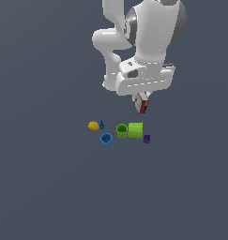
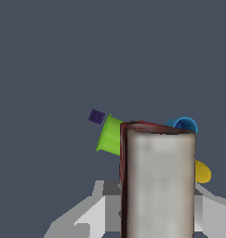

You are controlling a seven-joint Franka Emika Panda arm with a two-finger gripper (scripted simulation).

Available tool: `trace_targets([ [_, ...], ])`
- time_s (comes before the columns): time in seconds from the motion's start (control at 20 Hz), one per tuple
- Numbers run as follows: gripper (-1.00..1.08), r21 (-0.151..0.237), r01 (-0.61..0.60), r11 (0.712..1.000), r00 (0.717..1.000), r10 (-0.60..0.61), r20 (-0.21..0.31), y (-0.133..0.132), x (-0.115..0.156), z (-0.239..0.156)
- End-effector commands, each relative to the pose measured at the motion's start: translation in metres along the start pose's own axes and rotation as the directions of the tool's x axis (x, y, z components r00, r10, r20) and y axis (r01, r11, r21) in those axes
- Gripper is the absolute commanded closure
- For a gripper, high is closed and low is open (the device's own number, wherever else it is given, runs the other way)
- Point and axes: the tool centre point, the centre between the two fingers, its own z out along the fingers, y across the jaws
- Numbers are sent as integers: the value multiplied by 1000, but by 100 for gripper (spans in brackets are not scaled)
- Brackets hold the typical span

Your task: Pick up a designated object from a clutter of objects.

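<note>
My gripper [image 1: 142, 104] is shut on the red and white box [image 1: 143, 103] and holds it in the air above the clutter. In the wrist view the box [image 2: 158, 181] fills the foreground, its grey-white face toward the camera, red along its edge. Below it on the floor lie a lime green cup on its side [image 1: 135, 130] [image 2: 109, 135], a darker green cup [image 1: 121, 131], a blue cup [image 1: 106, 139] [image 2: 184, 124], a blue cone [image 1: 102, 124], a yellow lump [image 1: 93, 125] [image 2: 202, 172] and a purple piece [image 1: 146, 138] [image 2: 96, 116].
The grey floor [image 1: 49, 187] stretches flat on all sides of the clutter. The white arm [image 1: 143, 37] rises above the gripper at the top of the exterior view.
</note>
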Motion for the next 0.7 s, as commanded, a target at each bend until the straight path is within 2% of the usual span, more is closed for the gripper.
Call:
trace_targets([
  [0.0,108,1,0,1000,1000,0,1,14,-5,-25],
  [0.35,108,-1,-1,1000,1000,1,2,51,-16,-88],
  [0.65,108,-3,-2,1000,1000,2,3,74,-21,-127],
])
